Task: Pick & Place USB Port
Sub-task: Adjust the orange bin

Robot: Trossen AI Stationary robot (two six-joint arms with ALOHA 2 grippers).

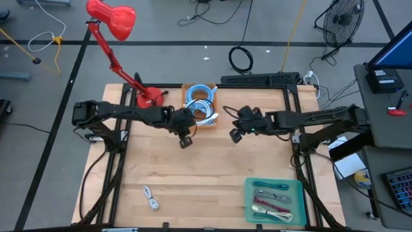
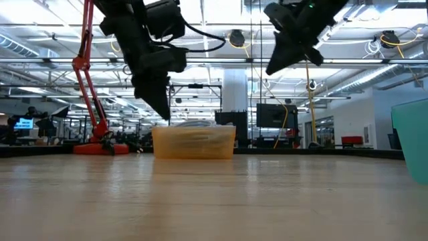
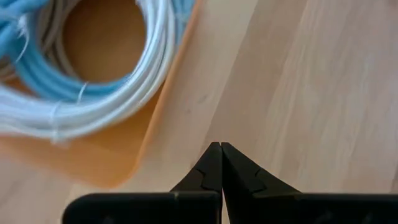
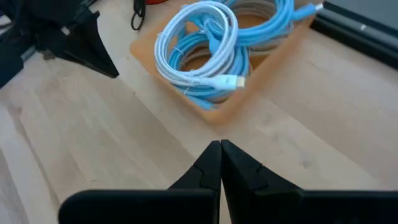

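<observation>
An orange tray [image 1: 200, 103] at the table's far middle holds coiled blue and white cables [image 4: 208, 46]. A loose white cable [image 1: 150, 197] lies flat on the wood near the front left. A teal tray [image 1: 275, 200] at the front right holds several cables. My left gripper [image 1: 185, 141] hangs shut above the table just near-left of the orange tray [image 3: 124, 143]. My right gripper [image 1: 235, 135] hangs shut above the table to the tray's right. Neither touches anything.
A red desk lamp [image 1: 119, 38] stands with its base [image 1: 149, 98] at the far left of the table. A black case [image 1: 261, 80] lies along the far edge. Bare wood spans the table's middle between the two trays.
</observation>
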